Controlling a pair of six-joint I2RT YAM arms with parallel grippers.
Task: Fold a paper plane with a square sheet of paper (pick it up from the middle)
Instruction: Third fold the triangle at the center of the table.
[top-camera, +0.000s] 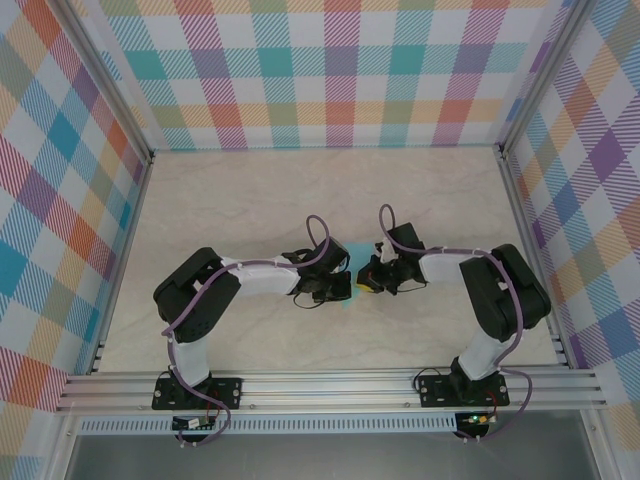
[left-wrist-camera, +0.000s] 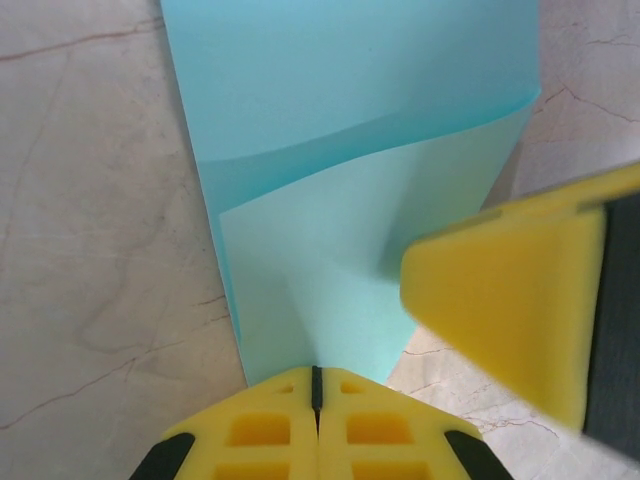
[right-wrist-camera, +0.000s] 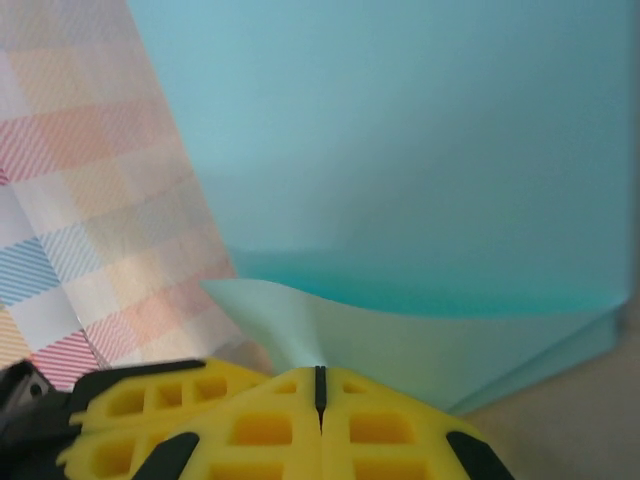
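Observation:
The light-teal sheet of paper (left-wrist-camera: 340, 150) hangs between my two grippers at the table's middle, bent over on itself with a soft fold. From above only a sliver of the paper (top-camera: 350, 296) shows between the arms. My left gripper (left-wrist-camera: 317, 372) is shut on the paper's near edge, yellow pads pressed together. My right gripper (right-wrist-camera: 320, 372) is shut on another edge of the paper (right-wrist-camera: 400, 150), which curls up in front of it. One yellow finger (left-wrist-camera: 500, 300) of the right gripper crosses the left wrist view. From above the left gripper (top-camera: 338, 288) and right gripper (top-camera: 366, 282) nearly meet.
The marble-patterned tabletop (top-camera: 300, 190) stretches open behind and to both sides of the arms. Plaid walls (top-camera: 330, 70) close in the back and sides. An aluminium rail (top-camera: 330, 385) runs along the near edge under both arm bases.

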